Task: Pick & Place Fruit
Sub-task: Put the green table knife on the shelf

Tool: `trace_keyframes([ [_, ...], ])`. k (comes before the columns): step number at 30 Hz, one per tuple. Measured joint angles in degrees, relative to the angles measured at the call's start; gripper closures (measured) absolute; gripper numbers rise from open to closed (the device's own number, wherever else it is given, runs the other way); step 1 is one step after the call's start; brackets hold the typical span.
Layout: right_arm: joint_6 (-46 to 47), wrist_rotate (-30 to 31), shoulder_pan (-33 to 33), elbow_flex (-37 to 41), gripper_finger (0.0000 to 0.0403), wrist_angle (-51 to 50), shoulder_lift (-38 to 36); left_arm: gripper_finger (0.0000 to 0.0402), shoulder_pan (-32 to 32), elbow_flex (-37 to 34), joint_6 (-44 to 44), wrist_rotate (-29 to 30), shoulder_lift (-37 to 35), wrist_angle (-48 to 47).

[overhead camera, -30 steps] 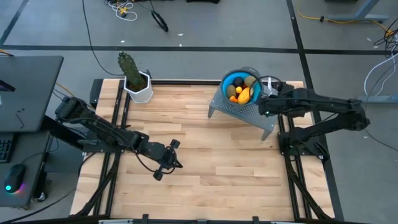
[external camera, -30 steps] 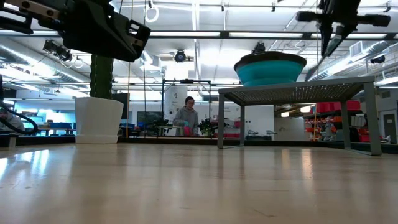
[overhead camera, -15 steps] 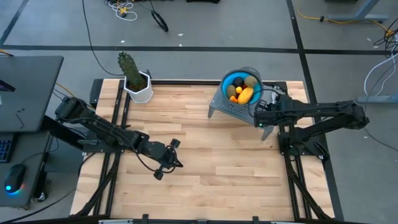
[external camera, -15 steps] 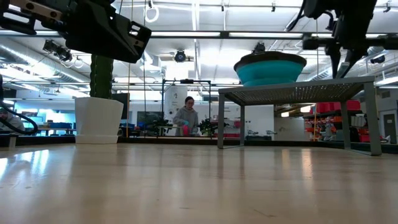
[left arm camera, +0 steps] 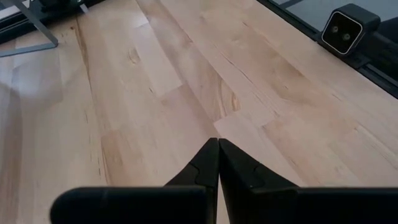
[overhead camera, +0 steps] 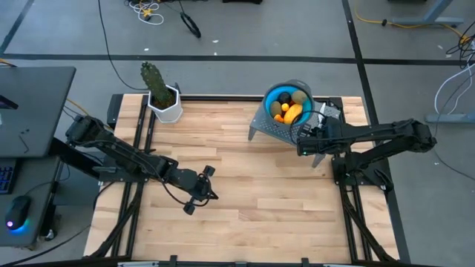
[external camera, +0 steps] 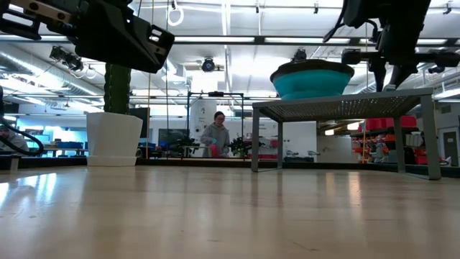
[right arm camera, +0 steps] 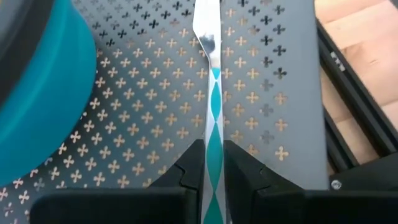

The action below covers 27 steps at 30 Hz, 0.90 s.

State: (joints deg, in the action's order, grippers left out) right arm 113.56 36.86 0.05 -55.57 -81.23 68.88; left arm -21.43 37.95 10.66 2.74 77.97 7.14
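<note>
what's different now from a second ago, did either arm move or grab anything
The right tool, shut on the knife, came down toward the grey stand, beside the blue bowl. The left tool, shut and empty, the fruit and the cactus stayed put.

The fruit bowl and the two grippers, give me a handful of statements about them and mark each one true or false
1. The fruit sits in a blue bowl on the grey perforated stand. True.
2. The right gripper is shut on the knife. True.
3. The knife's blade is inside the bowl. False: it lies above the stand's perforated top, beside the bowl.
4. The left gripper holds a yellow fruit. False: its fingers are shut on nothing, over bare wooden table.
5. The cactus stands on the stand next to the bowl. False: its white pot sits on the table's far left corner, apart from the stand.
</note>
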Motion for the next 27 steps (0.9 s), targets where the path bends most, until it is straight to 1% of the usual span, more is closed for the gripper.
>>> trace_keyframes([
  [11, -0.4, -0.8, 0.0, 0.0, 0.0358, 2.6, 0.0, 0.0384, 0.0, 0.0, -0.2, 0.0, 0.0, 0.0],
  [27, -0.9, -0.9, 1.2, 0.0, 0.0358, 2.6, 0.0, 0.0384, 0.0, 0.0, -0.2, 0.0, 0.0, -0.3],
])
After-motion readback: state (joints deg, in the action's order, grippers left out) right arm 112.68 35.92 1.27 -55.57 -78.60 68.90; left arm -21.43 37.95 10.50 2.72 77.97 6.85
